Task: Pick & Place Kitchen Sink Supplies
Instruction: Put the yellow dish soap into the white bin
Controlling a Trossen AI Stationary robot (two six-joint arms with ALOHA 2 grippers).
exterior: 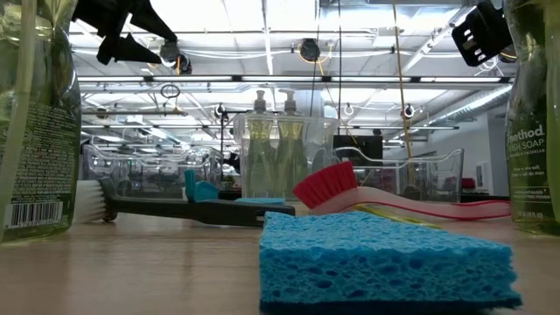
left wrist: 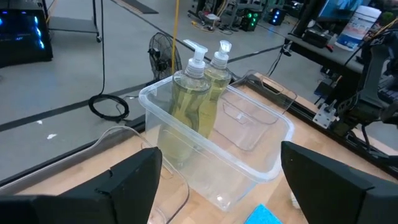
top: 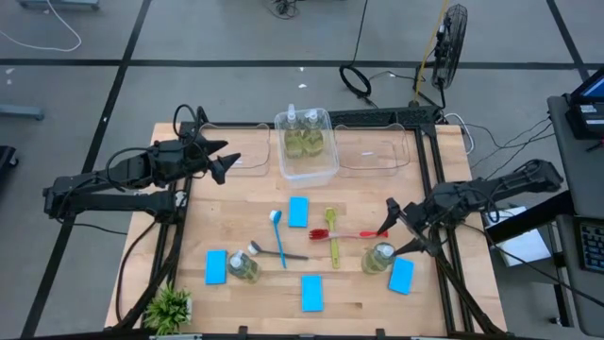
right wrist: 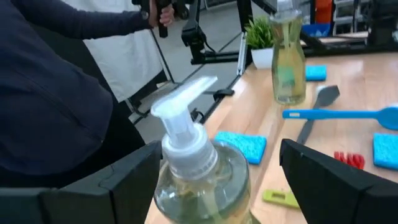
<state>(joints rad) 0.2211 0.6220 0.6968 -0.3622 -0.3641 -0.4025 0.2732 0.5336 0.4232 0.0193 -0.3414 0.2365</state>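
Two clear bottles of yellow-green liquid [top: 304, 140] stand in the middle clear bin [top: 328, 168] at the far edge. Two more bottles stand on the table, one on the near left [top: 243, 266] and one on the near right [top: 377, 257]. My right gripper [top: 401, 227] is open just above and beside the near-right bottle. In the right wrist view that bottle's white pump [right wrist: 185, 127] shows between the fingers, untouched. My left gripper [top: 225, 162] hangs open at the far left, facing the bin [left wrist: 273, 168]. Several blue sponges [top: 298, 212] and brushes [top: 332, 236] lie mid-table.
Two more clear bins [top: 370, 156] flank the middle one. A small plant [top: 170, 307] stands at the near left corner. A blue sponge [top: 401, 275] lies right beside the near-right bottle. A person in a dark sleeve [right wrist: 56, 93] stands past the table's edge.
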